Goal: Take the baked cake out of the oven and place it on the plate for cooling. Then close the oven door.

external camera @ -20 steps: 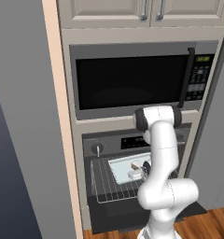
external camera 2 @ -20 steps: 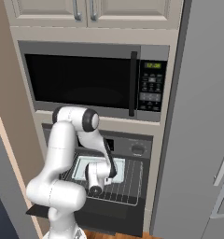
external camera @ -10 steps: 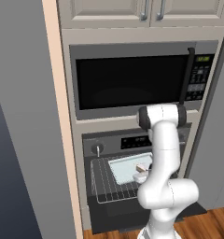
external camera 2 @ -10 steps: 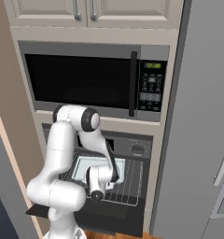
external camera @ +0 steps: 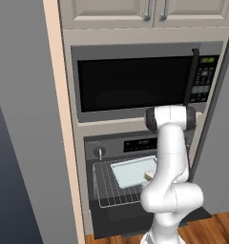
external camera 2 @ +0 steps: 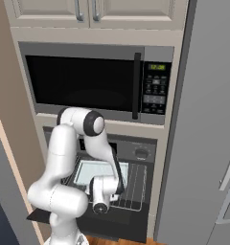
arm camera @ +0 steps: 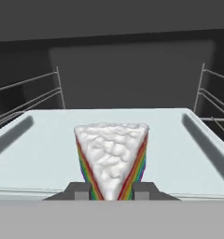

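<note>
One item held: cake slice (arm camera: pixel 112 156), a wedge with white frosting on top and rainbow-striped sides, narrow end toward the hand.
Gripper (arm camera: pixel 112 191): jaws closed onto the narrow end of the slice, one grey fingertip (arm camera: pixel 79 190) against each striped flank; the grip sits low at the tip, which I judge keeps the pads off the frosted top.
Location of slice: over the pale tray (arm camera: pixel 39 154), near its front edge; whether it rests on the tray or is just lifted cannot be told.
Tray: pale rectangular pan (external camera: pixel 130 170) lying on the wire rack (external camera: pixel 109 188), which reaches forward out of the oven (external camera: pixel 114 147) so the pan can be reached from the front.
Oven door (external camera 2: pixel 95 217): folded down and open below the rack, giving the arm its way in; closing it is a step not yet done.
Microwave (external camera: pixel 135 81): above the oven, door shut, no part in this job.
Plate: seen nowhere in these views.
Change from half a second ago: in the left base view the slice has moved to the pan's right front corner, mostly behind the forearm; in the right base view the hand sits lower and nearer the rack's front edge, reading as a withdrawal with the slice.
Stage, as judged: cake gripped, extraction under way.
</note>
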